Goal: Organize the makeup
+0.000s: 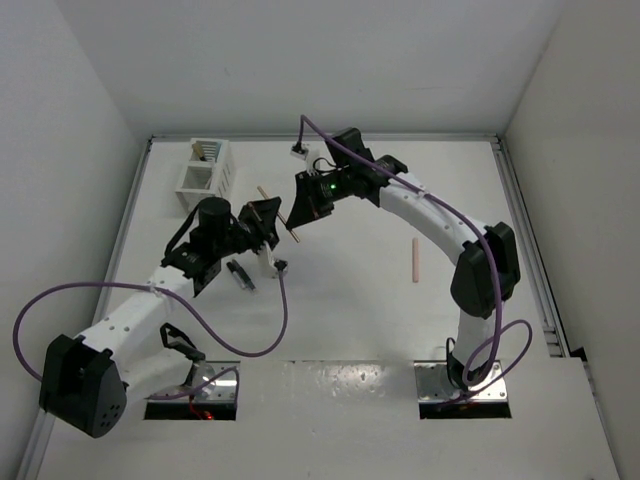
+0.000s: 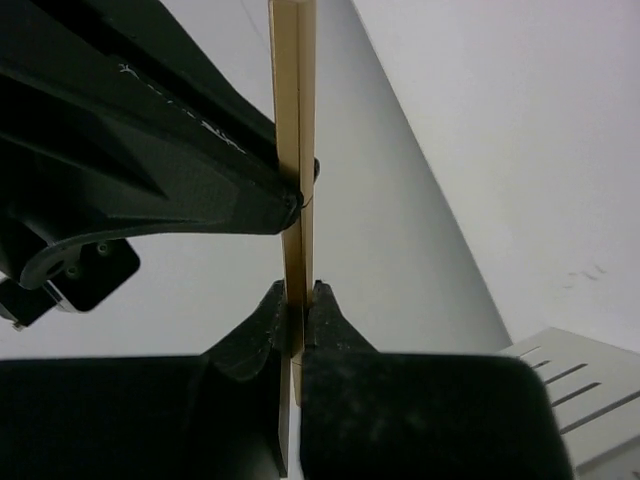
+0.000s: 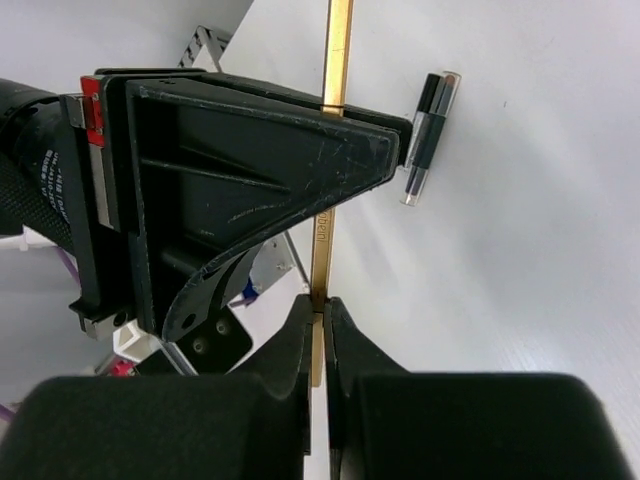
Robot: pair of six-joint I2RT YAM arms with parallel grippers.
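A tan pencil [image 1: 293,235] is held in the air between both grippers, above the table's left middle. My left gripper [image 1: 270,222] is shut on it [image 2: 293,120], pinching it at the jaw tips [image 2: 298,300]. My right gripper [image 1: 299,206] is also shut on the same pencil [image 3: 320,250], gripping its end at the tips [image 3: 320,305]. A pink stick [image 1: 414,261] lies on the table at the right. Two short black tubes lie by the left arm and show in the right wrist view [image 3: 428,135].
A white slotted box [image 1: 192,178] stands at the back left with a few sticks upright in its far compartment [image 1: 207,150]. Its corner shows in the left wrist view [image 2: 580,400]. White walls enclose the table. Purple cables trail from both arms.
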